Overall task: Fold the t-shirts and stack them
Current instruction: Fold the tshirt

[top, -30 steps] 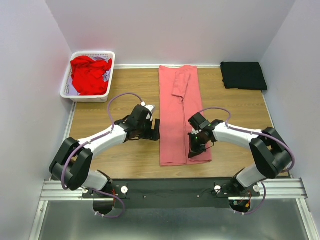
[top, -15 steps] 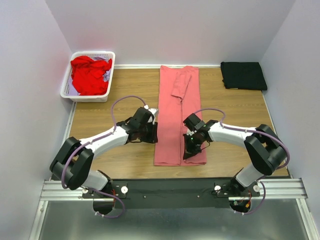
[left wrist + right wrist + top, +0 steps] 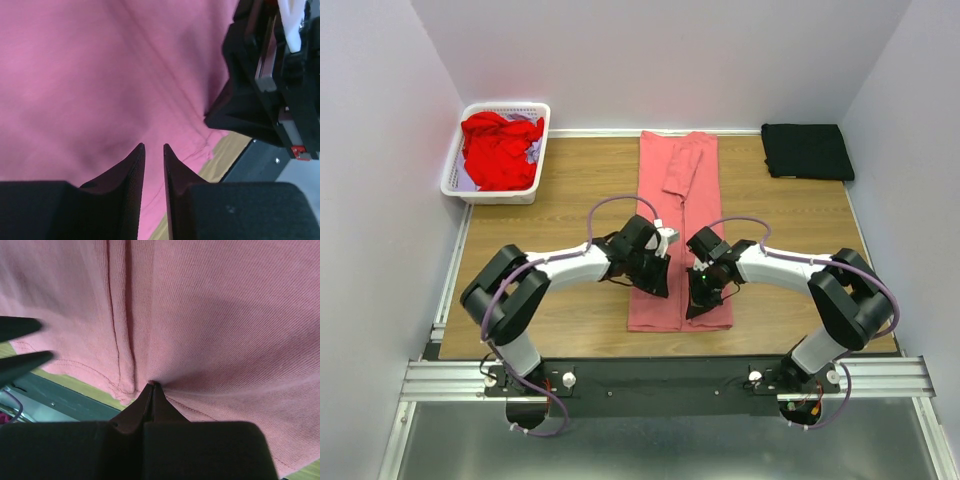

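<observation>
One pink t-shirt point(image 3: 660, 200): right pincer point(image 3: 152, 384) pinching it, left pincer point(image 3: 153, 146) narrowly parted.

Overhead view: bright, even light from above, sharp throughout; shadows on the table point(image 3: 560, 200) are soft and faint. Left wrist view: pink shirt point(image 3: 75, 75) smeared and out of focus, dull shading in its creases. Right wrist view: weave crisp, a grey shadow lying above the blurred fingers point(image 3: 134, 416).

The left arm point(image 3: 570, 268) and right arm point(image 3: 782, 268) share white links, black joints, looping lilac cables point(image 3: 740, 218) and ribbed black fingers point(image 3: 131, 167).
</observation>
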Tool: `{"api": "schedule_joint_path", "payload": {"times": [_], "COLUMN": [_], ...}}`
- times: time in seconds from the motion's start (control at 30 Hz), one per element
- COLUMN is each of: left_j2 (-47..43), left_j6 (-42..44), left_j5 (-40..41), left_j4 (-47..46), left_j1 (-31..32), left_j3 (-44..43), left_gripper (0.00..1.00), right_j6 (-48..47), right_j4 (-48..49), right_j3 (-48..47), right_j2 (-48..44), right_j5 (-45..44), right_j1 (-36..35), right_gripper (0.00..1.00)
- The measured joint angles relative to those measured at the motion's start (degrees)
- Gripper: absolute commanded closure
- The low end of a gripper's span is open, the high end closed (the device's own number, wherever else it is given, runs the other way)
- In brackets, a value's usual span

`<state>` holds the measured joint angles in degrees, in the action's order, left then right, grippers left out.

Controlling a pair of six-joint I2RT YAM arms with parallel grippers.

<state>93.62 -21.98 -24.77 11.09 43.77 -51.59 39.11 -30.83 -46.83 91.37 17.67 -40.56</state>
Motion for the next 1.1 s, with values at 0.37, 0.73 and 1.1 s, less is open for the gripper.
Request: {"api": "schedule_joint_path", "payload": {"times": [0.37,0.73,1.1], "left_j2": [11.1,10.5,2.8], "left_j6": [1.2,1.6,1.0], "left_j5": [-13.4,-12.3,0.8], "left_j4": [-5.5,-4.6,3.9], "left_j1": [0.2,0.3,0.5], "left_j3": [-2.5,-2.3,-1.7], "left_gripper": [0.73,0.74,0.54], "right_j6": [0.3,1.0,0.7], "right_j4": [0.0,0.1,-1.9], "right_j3": [-0.5,-0.6,-1.0], "right_j2": [0.5,-0.9,-5.0], "right_j5": [0.6,1.8,2.0], "right_j1": [0.0,0.0,0.0], "right_gripper": [0.99,0.98,0.51]}}
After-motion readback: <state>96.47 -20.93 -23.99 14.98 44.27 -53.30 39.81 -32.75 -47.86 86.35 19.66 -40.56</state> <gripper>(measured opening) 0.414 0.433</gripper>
